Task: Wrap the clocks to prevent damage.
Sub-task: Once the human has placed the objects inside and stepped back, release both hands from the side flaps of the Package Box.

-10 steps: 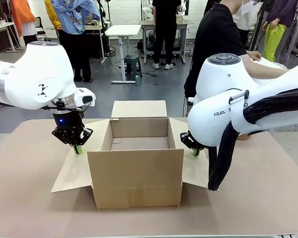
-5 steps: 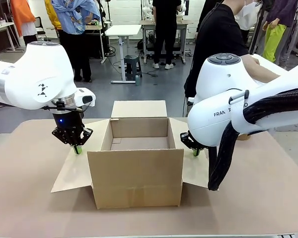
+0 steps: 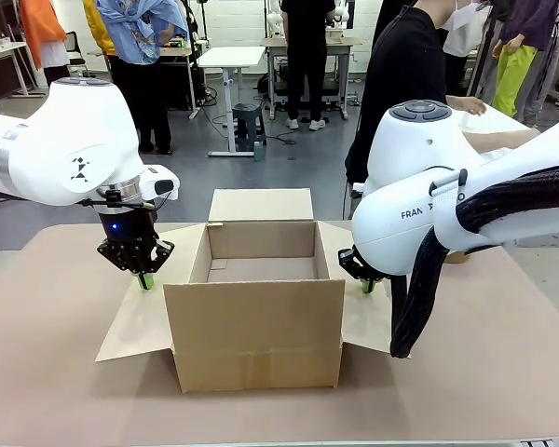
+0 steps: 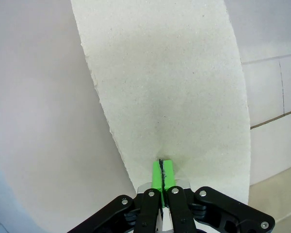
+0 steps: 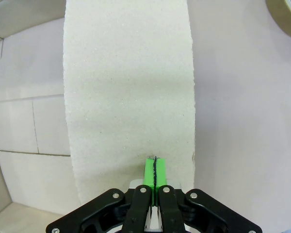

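An open cardboard box (image 3: 256, 326) stands in the middle of the table with its flaps spread. My left gripper (image 3: 145, 280) is shut, its tip pressed down on the left flap (image 3: 135, 326). The left wrist view shows its green pads (image 4: 167, 172) together against that flap (image 4: 165, 82). My right gripper (image 3: 368, 286) is shut too, its tip resting on the right flap (image 3: 365, 321). In the right wrist view the closed pads (image 5: 149, 171) touch the flap (image 5: 128, 87). The clocks are out of view. The inside of the box that shows is bare.
A person in black (image 3: 405, 74) stands at the far right, arms stretched to the right behind my right arm. A roll of tape (image 5: 287, 10) lies on the table past the right flap. The brown table (image 3: 56, 391) lies open around the box.
Both grippers stay as they were on the flaps. Only the person's arm at the far right has shifted a little.
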Controlling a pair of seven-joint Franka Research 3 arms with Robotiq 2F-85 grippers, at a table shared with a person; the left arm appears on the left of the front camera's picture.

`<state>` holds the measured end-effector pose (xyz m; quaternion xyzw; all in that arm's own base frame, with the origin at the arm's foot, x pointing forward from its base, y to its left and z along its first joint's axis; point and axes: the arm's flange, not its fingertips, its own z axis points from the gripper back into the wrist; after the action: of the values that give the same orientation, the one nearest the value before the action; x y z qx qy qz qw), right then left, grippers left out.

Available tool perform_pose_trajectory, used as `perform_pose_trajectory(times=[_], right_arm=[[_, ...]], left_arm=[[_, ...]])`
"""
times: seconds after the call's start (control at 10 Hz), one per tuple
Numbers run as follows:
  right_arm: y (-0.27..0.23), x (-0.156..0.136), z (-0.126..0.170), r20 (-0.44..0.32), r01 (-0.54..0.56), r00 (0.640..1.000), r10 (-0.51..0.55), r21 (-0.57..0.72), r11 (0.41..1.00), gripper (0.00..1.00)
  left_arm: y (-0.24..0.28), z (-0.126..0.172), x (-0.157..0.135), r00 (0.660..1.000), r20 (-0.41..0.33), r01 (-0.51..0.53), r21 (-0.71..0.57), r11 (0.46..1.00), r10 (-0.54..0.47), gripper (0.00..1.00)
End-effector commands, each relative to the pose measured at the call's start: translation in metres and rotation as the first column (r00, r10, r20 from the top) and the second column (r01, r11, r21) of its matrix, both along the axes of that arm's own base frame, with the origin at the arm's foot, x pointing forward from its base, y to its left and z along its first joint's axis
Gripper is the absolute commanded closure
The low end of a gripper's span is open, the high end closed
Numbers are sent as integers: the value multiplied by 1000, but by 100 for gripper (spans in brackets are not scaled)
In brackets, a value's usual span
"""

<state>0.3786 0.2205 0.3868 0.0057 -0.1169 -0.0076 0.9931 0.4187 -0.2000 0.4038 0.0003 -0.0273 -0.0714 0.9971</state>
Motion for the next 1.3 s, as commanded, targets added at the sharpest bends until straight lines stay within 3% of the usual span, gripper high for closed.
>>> perform_pose_trajectory(times=[0.0,1.2], right_arm=[[0,0,-3,-4,3,1000,-3,-2,1000,99],[0,0,-3,-4,3,1000,-3,-2,1000,99]], left_arm=[[0,-1,0,1000,-1,4,5,1000,-4,100],[0,-1,0,1000,-1,4,5,1000,-4,100]])
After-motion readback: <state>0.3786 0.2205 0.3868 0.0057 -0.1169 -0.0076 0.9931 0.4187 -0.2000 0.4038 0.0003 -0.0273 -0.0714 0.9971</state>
